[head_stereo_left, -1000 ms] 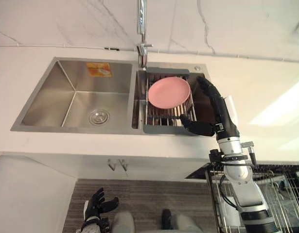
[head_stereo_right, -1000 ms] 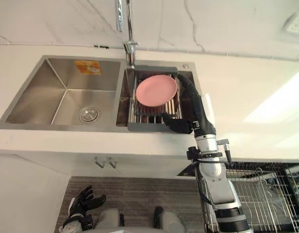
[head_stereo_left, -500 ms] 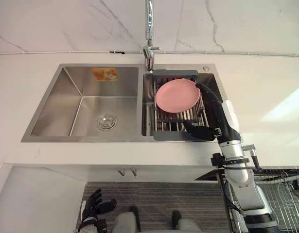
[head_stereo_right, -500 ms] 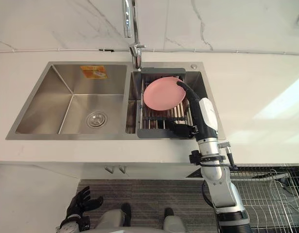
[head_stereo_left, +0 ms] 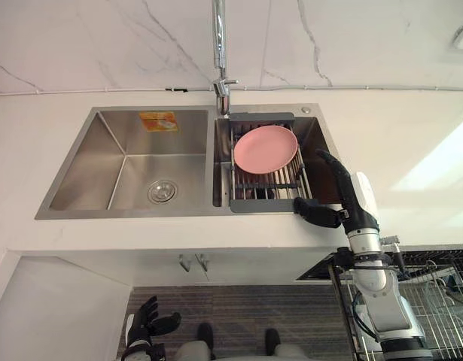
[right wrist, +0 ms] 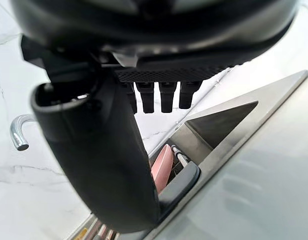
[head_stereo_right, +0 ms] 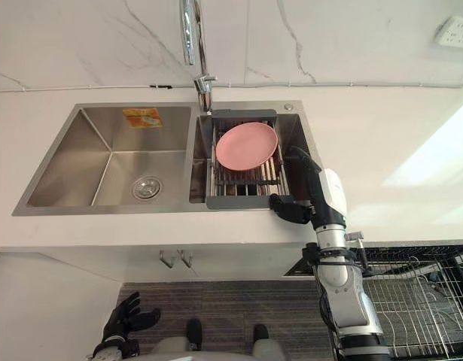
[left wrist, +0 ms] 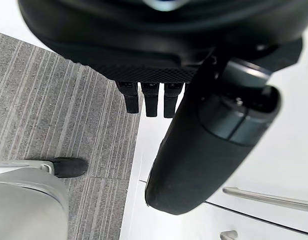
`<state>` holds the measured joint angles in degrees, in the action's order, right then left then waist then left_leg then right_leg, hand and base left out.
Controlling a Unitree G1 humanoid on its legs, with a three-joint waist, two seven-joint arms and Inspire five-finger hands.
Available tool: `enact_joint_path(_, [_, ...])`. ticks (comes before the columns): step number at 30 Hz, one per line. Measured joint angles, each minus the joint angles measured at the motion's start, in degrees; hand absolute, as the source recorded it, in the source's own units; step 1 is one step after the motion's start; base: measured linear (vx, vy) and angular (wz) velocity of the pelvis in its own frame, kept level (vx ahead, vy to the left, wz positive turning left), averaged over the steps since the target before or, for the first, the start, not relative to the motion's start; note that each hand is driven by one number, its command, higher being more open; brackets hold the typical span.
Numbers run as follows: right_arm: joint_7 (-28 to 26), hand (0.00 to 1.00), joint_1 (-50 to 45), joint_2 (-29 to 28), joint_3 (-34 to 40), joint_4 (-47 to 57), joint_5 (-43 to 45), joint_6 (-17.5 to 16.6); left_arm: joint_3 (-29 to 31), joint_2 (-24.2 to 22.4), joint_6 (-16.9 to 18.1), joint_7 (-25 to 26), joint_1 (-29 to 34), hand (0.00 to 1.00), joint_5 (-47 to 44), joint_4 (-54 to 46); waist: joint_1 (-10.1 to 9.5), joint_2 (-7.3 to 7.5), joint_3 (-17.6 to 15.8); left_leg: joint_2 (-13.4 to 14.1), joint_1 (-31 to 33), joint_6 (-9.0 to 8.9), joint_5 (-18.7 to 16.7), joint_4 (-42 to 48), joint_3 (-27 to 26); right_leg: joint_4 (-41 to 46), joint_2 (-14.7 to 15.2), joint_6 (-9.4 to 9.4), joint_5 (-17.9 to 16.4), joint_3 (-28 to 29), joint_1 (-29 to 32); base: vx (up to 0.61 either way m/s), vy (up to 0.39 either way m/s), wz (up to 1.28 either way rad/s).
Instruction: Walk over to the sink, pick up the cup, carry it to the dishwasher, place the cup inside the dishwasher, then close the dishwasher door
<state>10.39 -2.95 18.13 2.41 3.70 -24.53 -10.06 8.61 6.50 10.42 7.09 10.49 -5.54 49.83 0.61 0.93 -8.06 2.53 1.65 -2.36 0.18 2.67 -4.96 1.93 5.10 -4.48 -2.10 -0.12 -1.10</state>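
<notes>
fingers of right hand straight at sink rim

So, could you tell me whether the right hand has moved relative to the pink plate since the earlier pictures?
Yes. The right hand has drawn back toward the front edge of the counter and is now clear of the pink plate.

readable text: none | orange sticker on sink back wall: print too small to read
</notes>
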Motion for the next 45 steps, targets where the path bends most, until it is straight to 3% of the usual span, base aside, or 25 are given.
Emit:
enact_joint_path(12, [0.37,0.9,1.29,2.72,1.72,-0.37,2.15,0.44,0.04,0.0,-0.21,-0.89,3.01,0.9,-0.2,-0.01,-1.38,1.17,0.51,-0.22,-0.05,-0.07,0.49,-0.66,0.96,0.17,0.45,-0.25,-0.21,-1.02,-0.05,-0.01,0.0,0.04])
enact_joint_path(21, [0.25,0.9,10.78,6.86,-1.97,-7.5,1.57,0.64,0.08,0.71,-0.16,-0.9,3.05,0.9,-0.34,-0.17,-2.64,2.87,-0.85,-0.84,1.83,0.45,0.79,-0.32,1.67,0.56,1.01,-0.45,-0.33,-1.68,1.29,0.01,0.006,0.04])
enact_joint_path(35, [0.99,0.9,23.91,12.37,-7.49,-18.76,-11.43,3.98,0.07,0.73,0.12,-0.75,1.81,0.9,-2.41,-0.97,-4.17,3.02,-5.93,-1.66,4.49,1.04,0.44,1.84,3.32,1.76,1.86,-0.93,-0.86,-3.32,2.52,-0.01,0.006,0.06])
enact_joint_path(45, [2.1,0.9,30.96,13.13,-9.41,-22.5,-16.82,6.26,0.01,0.67,0.71,-0.36,0.82,0.9,-2.46,-2.45,-4.53,3.07,-7.39,-1.61,5.54,1.09,0.41,2.55,3.7,2.08,1.79,-0.9,-0.84,-3.66,3.17,-0.01,-0.002,0.01])
